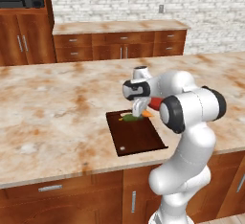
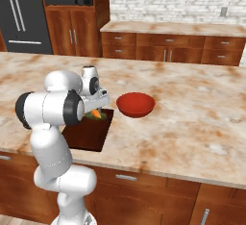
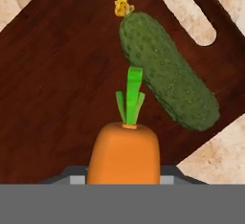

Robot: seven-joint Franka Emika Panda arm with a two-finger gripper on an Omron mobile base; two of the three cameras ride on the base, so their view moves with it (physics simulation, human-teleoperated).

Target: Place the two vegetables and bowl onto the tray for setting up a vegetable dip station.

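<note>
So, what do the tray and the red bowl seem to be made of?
The tray looks like dark stained wood with a matte finish: faint grain streaks run across its brown surface, and a slot handle is cut through it. The bowl looks like glazed ceramic or plastic: smooth, even red with no pattern. The rendering leaves this open.

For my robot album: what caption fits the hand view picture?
Carrot in the tool, held over the tray beside the cucumber that lies on it.
</note>
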